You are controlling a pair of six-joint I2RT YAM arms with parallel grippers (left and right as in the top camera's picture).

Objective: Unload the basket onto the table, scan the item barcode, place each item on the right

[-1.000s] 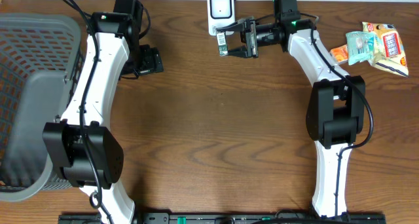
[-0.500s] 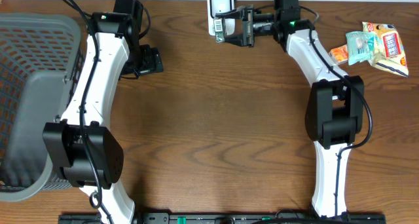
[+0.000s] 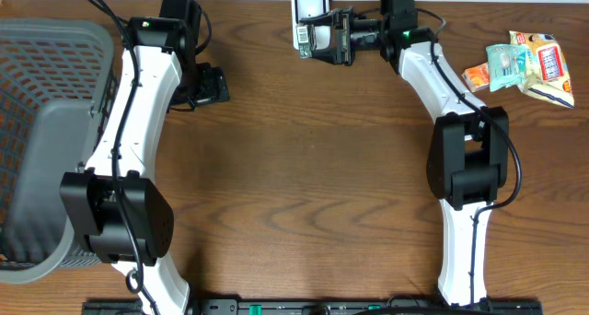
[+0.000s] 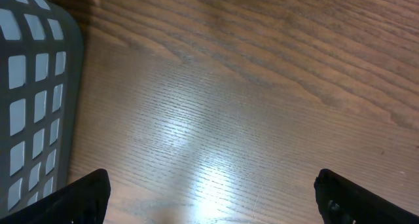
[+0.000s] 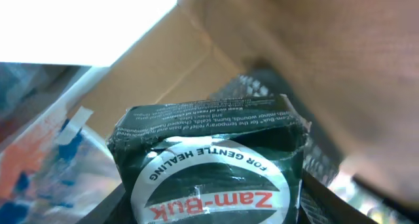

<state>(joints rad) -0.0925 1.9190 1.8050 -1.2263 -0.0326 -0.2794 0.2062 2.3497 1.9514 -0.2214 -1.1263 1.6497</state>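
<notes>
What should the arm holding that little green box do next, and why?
Probably a small move further back, to bring the green box over the white scanner. The right arm's jaws are shut on the box, which sits right beside the scanner at the table's back edge, so closing the last of the distance seems to be what's left.
</notes>
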